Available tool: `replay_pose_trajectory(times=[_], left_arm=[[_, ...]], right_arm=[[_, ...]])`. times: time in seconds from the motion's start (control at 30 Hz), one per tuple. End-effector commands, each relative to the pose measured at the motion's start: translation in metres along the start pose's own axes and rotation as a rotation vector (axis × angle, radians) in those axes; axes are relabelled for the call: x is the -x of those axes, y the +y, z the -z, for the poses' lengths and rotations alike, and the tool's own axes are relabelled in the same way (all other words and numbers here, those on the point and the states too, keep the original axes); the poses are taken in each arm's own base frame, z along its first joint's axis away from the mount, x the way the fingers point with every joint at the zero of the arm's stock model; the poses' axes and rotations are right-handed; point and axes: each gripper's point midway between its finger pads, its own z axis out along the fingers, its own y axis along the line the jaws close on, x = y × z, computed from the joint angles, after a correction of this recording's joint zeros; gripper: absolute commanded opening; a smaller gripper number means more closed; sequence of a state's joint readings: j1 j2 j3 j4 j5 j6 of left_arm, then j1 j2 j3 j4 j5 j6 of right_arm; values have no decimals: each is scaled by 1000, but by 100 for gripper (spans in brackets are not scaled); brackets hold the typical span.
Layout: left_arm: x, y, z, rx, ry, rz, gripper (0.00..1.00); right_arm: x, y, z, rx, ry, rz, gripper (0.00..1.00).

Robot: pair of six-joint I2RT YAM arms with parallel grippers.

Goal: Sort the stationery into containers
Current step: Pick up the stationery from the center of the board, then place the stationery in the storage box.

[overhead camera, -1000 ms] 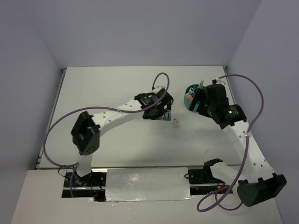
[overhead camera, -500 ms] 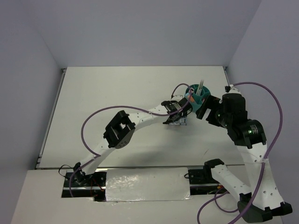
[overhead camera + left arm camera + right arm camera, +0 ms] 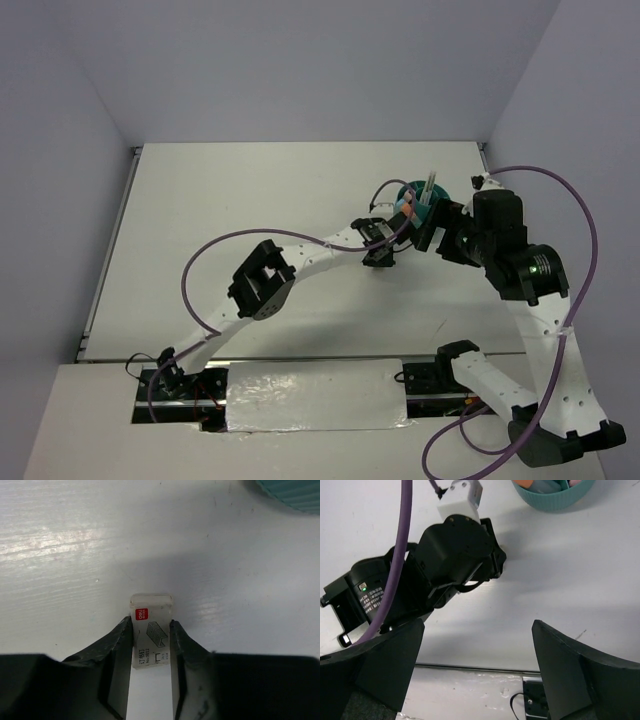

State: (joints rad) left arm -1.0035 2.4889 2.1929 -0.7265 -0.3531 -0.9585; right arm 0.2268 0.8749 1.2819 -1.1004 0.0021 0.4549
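In the left wrist view the left gripper [image 3: 151,624] has its two dark fingers [image 3: 120,642] pressed against the long sides of a small white staple box [image 3: 151,606], pinching it. The near half of the box sits between the pads. Its far end, with a red logo and a drawing of staples, sticks out past the fingertips over the white table [image 3: 75,540]. Beyond it, well apart at the far right corner, shows the ribbed wall of the teal organiser [image 3: 295,491].

From above, the left gripper [image 3: 381,258] is low at mid-table, just near and left of the organiser [image 3: 412,192], where pens [image 3: 429,184] stand upright. The right gripper [image 3: 440,228] hangs beside the organiser's right, jaws spread wide and holding nothing. Its own camera looks between its fingers [image 3: 580,680] at the left wrist.
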Motion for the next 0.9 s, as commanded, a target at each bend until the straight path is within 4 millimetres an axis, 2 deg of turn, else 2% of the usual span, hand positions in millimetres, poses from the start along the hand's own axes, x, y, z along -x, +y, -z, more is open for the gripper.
replay_pose_trajectory(times=[0.0, 0.03, 0.1, 0.13, 0.17, 0.2, 0.23, 0.27, 0.3, 0.33, 0.37, 0.43, 0.47, 0.53, 0.57, 0.67, 0.77, 0.83, 0.87], left_arm=[[-60, 42, -14, 116, 156, -64, 7], [-57, 41, -9, 93, 144, -68, 2], [-38, 32, 21, -12, 64, -85, 0], [-53, 48, 21, -18, 76, -118, 0], [-15, 12, 62, -214, -49, -112, 0], [-8, 6, 78, -290, -90, -122, 0], [-22, 16, 81, -327, -84, -155, 0], [8, -12, 130, -509, -202, -166, 0], [12, -16, 147, -573, -236, -182, 0], [5, -15, 156, -615, -249, -207, 0], [19, -22, 188, -688, -322, -224, 0], [16, -25, 211, -748, -345, -265, 0], [21, -26, 229, -776, -380, -284, 0], [21, -27, 244, -815, -420, -311, 0], [25, -27, 258, -836, -450, -312, 0], [29, -27, 274, -850, -479, -336, 0], [33, -31, 291, -887, -504, -360, 0], [35, -34, 297, -898, -513, -375, 0], [36, -34, 297, -896, -515, -377, 0]], right_arm=[[15, 11, 10, 41, -54, 11, 97], [15, 11, 8, 43, -57, 8, 97], [10, 14, 1, 69, -43, -5, 98], [8, 16, -1, 91, -35, -17, 98], [3, 26, -5, 149, -7, -44, 98], [2, 30, -6, 181, 0, -61, 98], [1, 34, -7, 209, 9, -95, 98], [-4, 44, -9, 269, 37, -109, 97], [-6, 49, -10, 294, 52, -121, 96], [-10, 52, -15, 307, 84, -161, 95], [-14, 62, -15, 356, 118, -178, 94], [-20, 69, -23, 378, 181, -238, 91], [-25, 72, -26, 382, 207, -252, 90], [-28, 75, -29, 376, 221, -283, 87], [-29, 76, -29, 372, 222, -283, 86], [-30, 74, -33, 347, 217, -293, 81], [-39, 73, -37, 347, 237, -302, 76], [-47, 78, -38, 384, 263, -320, 67], [-48, 80, -36, 403, 263, -323, 58]])
